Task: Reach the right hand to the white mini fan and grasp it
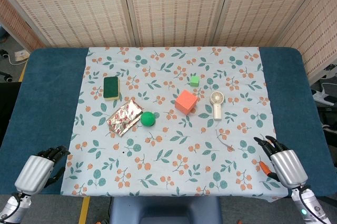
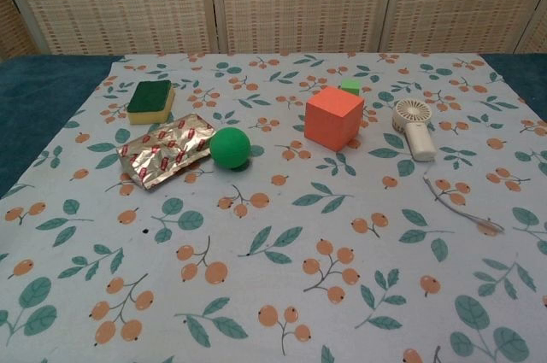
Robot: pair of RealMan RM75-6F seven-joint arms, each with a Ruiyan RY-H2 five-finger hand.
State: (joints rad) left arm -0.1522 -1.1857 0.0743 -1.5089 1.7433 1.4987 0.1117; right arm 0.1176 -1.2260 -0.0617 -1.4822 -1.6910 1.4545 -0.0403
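Observation:
The white mini fan (image 1: 216,103) lies flat on the floral cloth, right of centre, its round head toward the far side; the chest view shows the fan (image 2: 414,126) just right of an orange cube. My right hand (image 1: 283,163) hovers at the table's front right corner, well short of the fan, holding nothing, fingers apart. At the front left corner my left hand (image 1: 38,171) also holds nothing, fingers slightly curled. Neither hand appears in the chest view.
An orange cube (image 1: 186,101) sits just left of the fan, with a small green cube (image 1: 194,80) behind it. A green ball (image 1: 148,118), a foil snack packet (image 1: 125,117) and a green-yellow sponge (image 1: 110,87) lie further left. A thin cord (image 1: 225,142) lies between fan and right hand.

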